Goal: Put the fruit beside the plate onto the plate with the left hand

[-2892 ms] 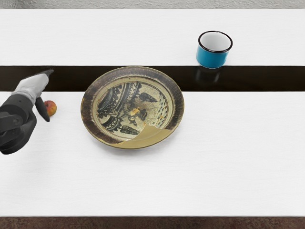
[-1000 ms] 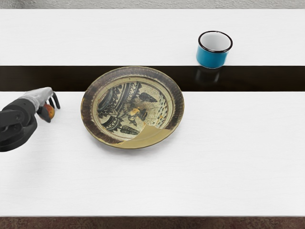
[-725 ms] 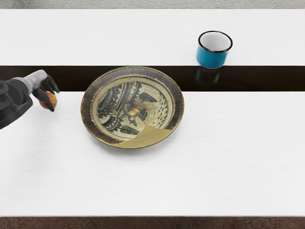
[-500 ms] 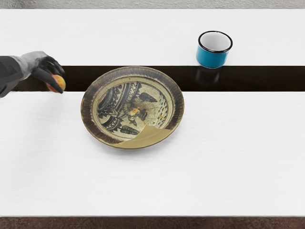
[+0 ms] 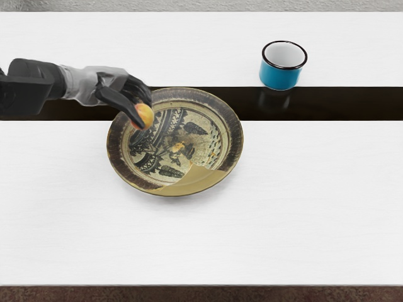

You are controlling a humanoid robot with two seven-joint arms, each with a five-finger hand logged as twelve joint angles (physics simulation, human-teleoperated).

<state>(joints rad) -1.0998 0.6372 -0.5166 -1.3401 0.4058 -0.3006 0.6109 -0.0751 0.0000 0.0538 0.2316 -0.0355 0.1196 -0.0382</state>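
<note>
fingers (image 5: 121, 104) of the left robot hand (image 5: 119, 90) are curled tightly around the fruit (image 5: 145, 115), a small yellow-orange ball with a reddish side, pinched at the fingertips so that most of it shows below and to the right of the palm. the arm reaches in from the left edge, its grey wrist and black forearm lying over the dark band (image 5: 327, 104) that runs across the desk (image 5: 283, 207). the fruit hangs over the upper left part of the plate (image 5: 234, 135), just inside the brown rim and above the patterned centre; whether it touches the plate's surface cannot be told. the plate is wide and round, with dark painted figures on a cream ground and a plain ochre patch at its lower edge; it sits partly on the near white surface and partly across the dark band. a blue mug (image 5: 283, 70) with a white inside and a dark lip stands upright on the far white strip, well apart from the plate, up and to the right. nothing lies between the fruit and the plate's centre.
</note>
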